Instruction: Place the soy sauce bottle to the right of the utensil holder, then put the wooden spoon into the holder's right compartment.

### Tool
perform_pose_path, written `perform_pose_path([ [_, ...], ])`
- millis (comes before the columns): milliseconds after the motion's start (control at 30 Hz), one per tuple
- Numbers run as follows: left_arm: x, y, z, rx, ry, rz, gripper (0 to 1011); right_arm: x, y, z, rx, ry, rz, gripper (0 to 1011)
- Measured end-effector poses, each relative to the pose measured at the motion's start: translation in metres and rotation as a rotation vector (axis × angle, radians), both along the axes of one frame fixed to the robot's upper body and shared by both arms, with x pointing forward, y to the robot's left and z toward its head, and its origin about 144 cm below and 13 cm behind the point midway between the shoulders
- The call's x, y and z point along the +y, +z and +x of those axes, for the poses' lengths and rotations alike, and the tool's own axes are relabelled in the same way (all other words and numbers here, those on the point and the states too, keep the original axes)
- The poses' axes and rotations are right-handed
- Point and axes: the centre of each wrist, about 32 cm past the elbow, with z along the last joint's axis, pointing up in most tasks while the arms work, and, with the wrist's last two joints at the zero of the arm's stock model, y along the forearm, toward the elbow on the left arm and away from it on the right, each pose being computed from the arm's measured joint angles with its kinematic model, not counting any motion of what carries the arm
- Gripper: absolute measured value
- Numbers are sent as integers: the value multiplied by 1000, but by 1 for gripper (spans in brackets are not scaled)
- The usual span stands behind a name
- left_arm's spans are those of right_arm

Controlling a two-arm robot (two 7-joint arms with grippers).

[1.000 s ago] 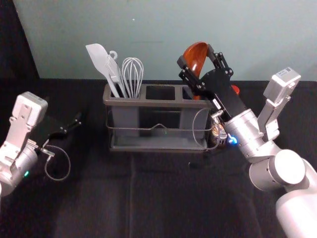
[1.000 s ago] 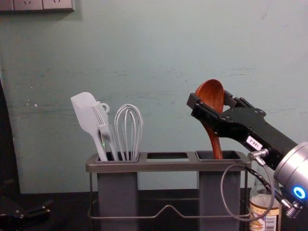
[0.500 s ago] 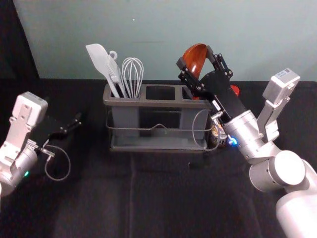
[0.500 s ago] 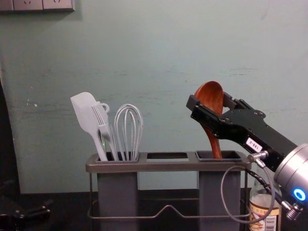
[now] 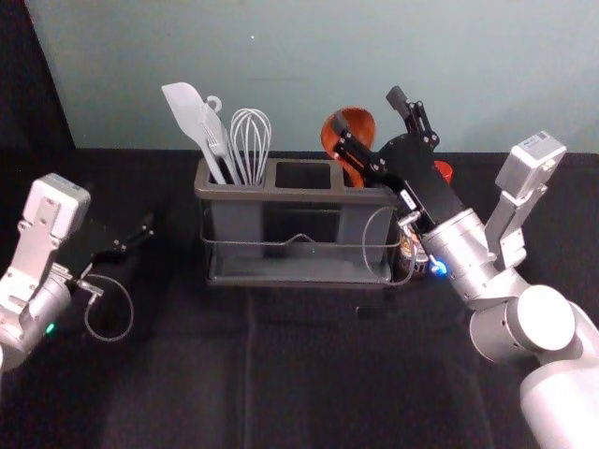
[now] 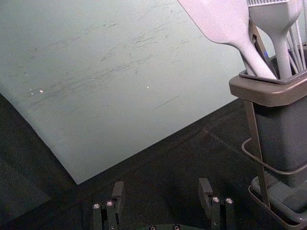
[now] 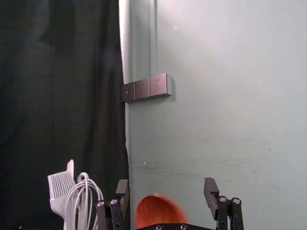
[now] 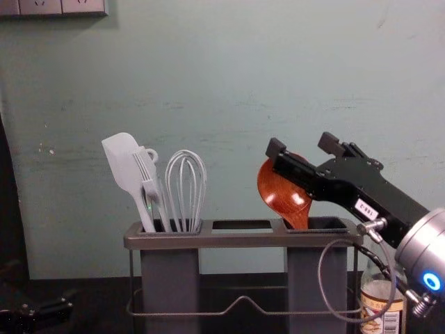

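Observation:
Above the holder's right end, my right gripper [image 5: 368, 108] is open; in the right wrist view my right gripper [image 7: 166, 191] has its fingers wide apart. The wooden spoon [image 8: 281, 191] stands in the right compartment of the utensil holder [image 8: 243, 240], bowl up and leaning left, behind one finger. The soy sauce bottle [image 8: 382, 299] stands right of the holder, partly behind the right arm and its cable. Left of the holder, my left gripper [image 5: 136, 238] is parked; in the left wrist view my left gripper [image 6: 160, 191] is open and empty.
A white spatula [image 8: 126, 163], a brush and a whisk [image 8: 185, 188] stand in the holder's left compartment. The wall [image 5: 309, 65] rises behind the holder. A looped cable [image 8: 323, 278] hangs from the right arm near the holder's right end.
My right gripper has opened and let go of the spoon. The spoon has dropped lower and tipped left, its bowl turning. The left arm looks unmoved.

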Motion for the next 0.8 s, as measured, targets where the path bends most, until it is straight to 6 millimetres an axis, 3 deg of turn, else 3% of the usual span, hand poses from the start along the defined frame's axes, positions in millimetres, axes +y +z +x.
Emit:
perform_pose_path([
  [433, 0, 0, 0, 0, 0, 0, 1000, -6, 35, 3, -126, -17, -23, 1002],
  [800, 0, 0, 0, 0, 0, 0, 1000, -43, 71, 7, -221, -97, -44, 1003],
])
